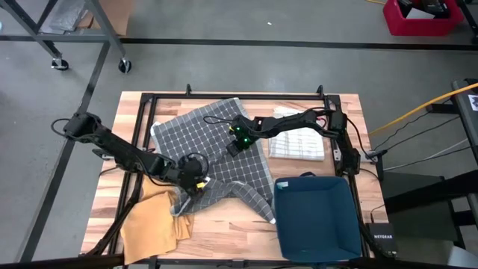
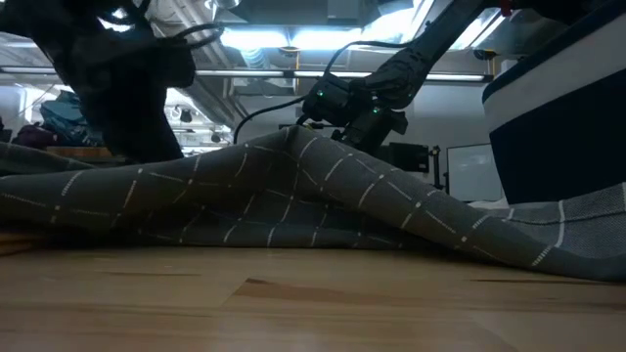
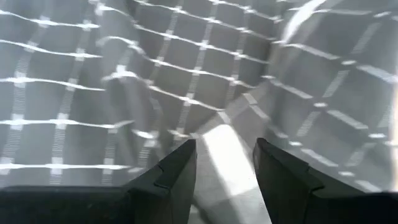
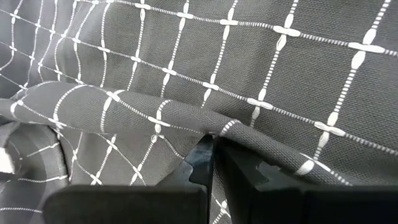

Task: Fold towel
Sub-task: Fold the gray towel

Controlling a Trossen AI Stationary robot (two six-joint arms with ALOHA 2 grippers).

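Note:
A grey towel (image 1: 216, 153) with a white grid lies rumpled across the table's middle; one narrow end (image 1: 258, 205) trails toward the near edge. My right gripper (image 1: 236, 143) is shut on it near its middle, and the cloth rises there into a ridge (image 2: 293, 137). My left gripper (image 1: 196, 181) hangs over the towel's near left part, slanting down. Its fingers (image 3: 180, 168) are open, with a pale fold (image 3: 221, 146) of the towel between them. My right gripper pinches a raised fold of the towel (image 4: 205, 124) between its two shut fingers, coming slanting down from the far right. The fold is lifted into a ridge, and the rest of the towel lies on the table. Whether my left gripper touches the fold between its fingers, I cannot tell.
A tan cloth (image 1: 153, 224) lies at the near left, partly under the towel. A blue bin (image 1: 317, 220) stands at the near right. A folded white towel (image 1: 297, 146) lies at the far right. A black frame (image 1: 149, 101) edges the wooden table.

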